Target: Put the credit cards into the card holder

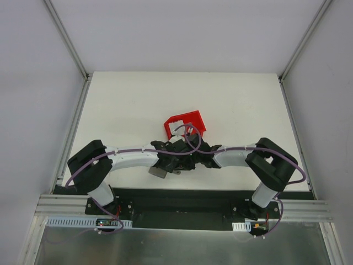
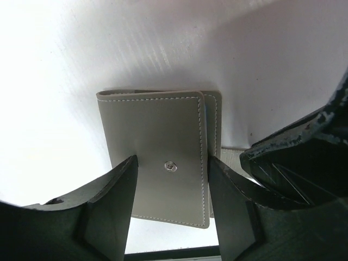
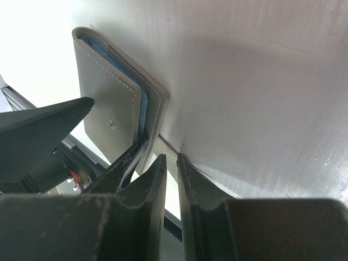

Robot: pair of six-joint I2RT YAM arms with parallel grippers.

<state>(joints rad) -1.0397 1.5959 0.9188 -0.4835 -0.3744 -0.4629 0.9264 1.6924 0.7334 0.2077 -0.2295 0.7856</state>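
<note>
Straddling the card holder [image 2: 157, 125], the left gripper [image 2: 173, 162] sets one finger at each of its side edges, jaws about half wide. I cannot tell whether the fingers press on those edges or only stand beside them. The holder is folded shut with its stitched outer face and small round snap [image 2: 171, 166] towards the wrist camera, and its blue lining [image 3: 117, 60] shows along the open edge.

At that open edge the right gripper [image 3: 171, 157] comes in from the side. Its jaws are narrow and pinch the holder's own grey-beige closing strap, just beside the holder's lip.

Both grippers crowd together close to the bench's [image 1: 127, 105] near edge. The red bin [image 1: 185, 122] sits just beyond them. White bench surface spreads to the left, right and far side.
</note>
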